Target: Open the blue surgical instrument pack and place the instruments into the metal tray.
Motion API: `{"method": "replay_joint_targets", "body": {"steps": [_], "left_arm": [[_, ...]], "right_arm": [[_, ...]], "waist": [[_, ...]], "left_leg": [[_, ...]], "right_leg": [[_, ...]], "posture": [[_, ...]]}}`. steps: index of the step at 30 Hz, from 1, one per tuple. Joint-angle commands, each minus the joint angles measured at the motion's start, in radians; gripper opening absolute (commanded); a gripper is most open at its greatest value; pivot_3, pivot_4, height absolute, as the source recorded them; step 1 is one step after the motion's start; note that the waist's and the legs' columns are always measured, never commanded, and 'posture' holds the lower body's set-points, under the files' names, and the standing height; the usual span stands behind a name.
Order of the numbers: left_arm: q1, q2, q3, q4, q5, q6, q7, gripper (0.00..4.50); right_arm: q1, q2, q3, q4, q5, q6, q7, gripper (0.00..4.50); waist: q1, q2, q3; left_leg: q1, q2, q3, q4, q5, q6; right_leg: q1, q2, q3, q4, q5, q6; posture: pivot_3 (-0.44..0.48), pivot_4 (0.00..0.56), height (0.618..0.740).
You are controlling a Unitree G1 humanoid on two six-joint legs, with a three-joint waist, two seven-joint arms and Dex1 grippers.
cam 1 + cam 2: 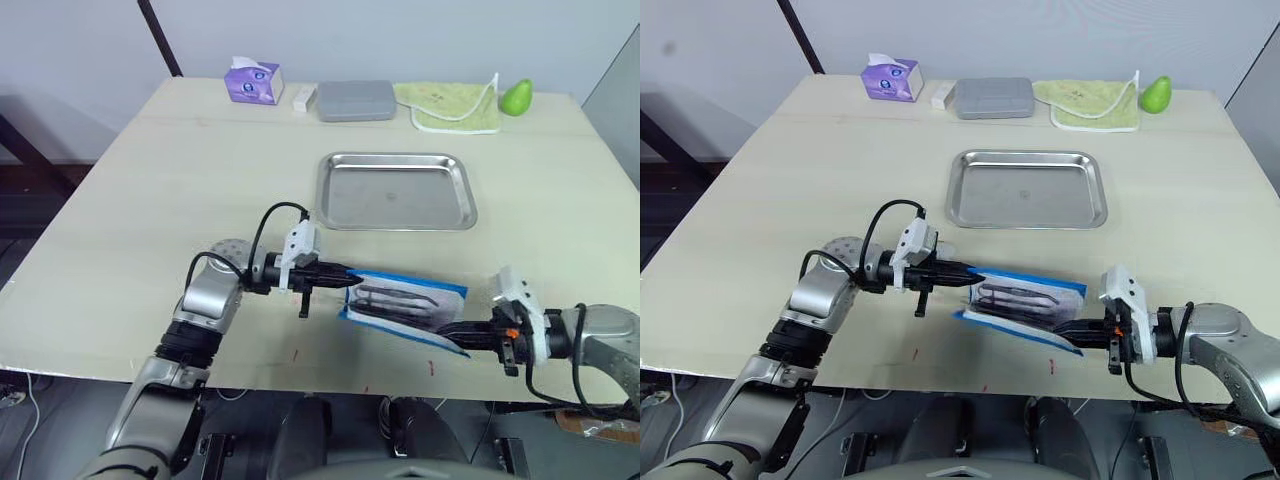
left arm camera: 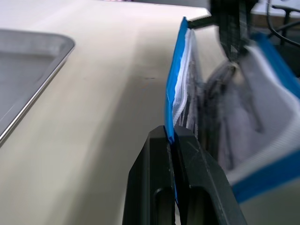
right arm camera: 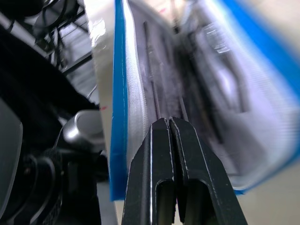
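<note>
Pack gripped at both ends, instruments not yet out.
Left claw [image 1: 338, 272] and right claw [image 1: 462, 334] each pinch the blue surgical instrument pack [image 1: 405, 307] near the desk's [image 1: 150, 190] front edge; instruments [image 1: 395, 298] inside, metal tray [image 1: 395, 190] bare.

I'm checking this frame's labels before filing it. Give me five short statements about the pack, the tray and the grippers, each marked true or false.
1. Both grippers are shut on the blue surgical instrument pack. True: left gripper, right gripper.
2. The metal tray holds instruments. False: it is empty.
3. The instruments are inside the pack. True.
4. The pack lies inside the tray. False: it is nearer the robot, apart from the tray.
5. A grey case sits beyond the tray. True.
</note>
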Motion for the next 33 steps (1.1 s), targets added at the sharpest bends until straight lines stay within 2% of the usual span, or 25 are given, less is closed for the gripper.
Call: {"method": "replay_joint_targets", "body": {"steps": [1, 5, 9, 19, 33], "left_arm": [[-0.012, 0.004, -0.002, -0.025, -0.003, 0.067, 0.028, 0.0], [-0.014, 0.007, 0.005, -0.046, -0.007, 0.157, 0.081, 0.0], [-0.014, 0.002, -0.004, -0.046, 0.004, 0.179, 0.106, 0.0], [-0.045, -0.026, -0.034, 0.02, 0.072, 0.164, 0.176, 0.0], [-0.073, -0.062, -0.096, 0.128, 0.199, 0.111, 0.245, 0.0]], "right_arm": [[0.002, -0.012, -0.001, -0.028, -0.012, -0.029, 0.013, 0.07], [0.023, -0.027, -0.016, -0.062, -0.009, -0.031, 0.011, 0.07], [0.053, -0.045, 0.012, -0.088, -0.041, -0.045, 0.016, 0.07], [0.106, -0.044, 0.121, -0.037, -0.202, -0.13, -0.016, 0.07], [0.147, -0.025, 0.17, 0.036, -0.346, -0.24, -0.06, 0.07]], "waist": [[0.0, 0.0, 0.0], [-0.001, 0.0, 0.0], [-0.001, 0.0, 0.0], [0.001, 0.0, 0.0], [0.001, -0.003, -0.006]], "left_leg": [[0.0, 0.0, 0.0, 0.0, 0.0, 0.0], [0.0, 0.0, 0.0, 0.0, 0.0, 0.0], [0.0, 0.0, 0.0, 0.0, 0.0, 0.0], [0.0, 0.0, 0.0, 0.0, 0.0, 0.0], [0.003, 0.0, 0.0, 0.0, 0.0, 0.0]], "right_leg": [[0.0, 0.0, 0.0, 0.0, 0.0, 0.0], [0.0, 0.0, 0.0, 0.0, 0.0, 0.0], [0.0, 0.0, 0.0, 0.0, 0.0, 0.0], [0.0, 0.0, 0.0, 0.0, 0.0, 0.0], [0.002, 0.001, 0.0, 0.0, 0.0, 0.0]], "posture": [[0.0, 0.15, 0.738], [0.0, 0.15, 0.738], [0.0, 0.15, 0.738], [0.0, 0.15, 0.738], [0.0, 0.15, 0.738]]}}
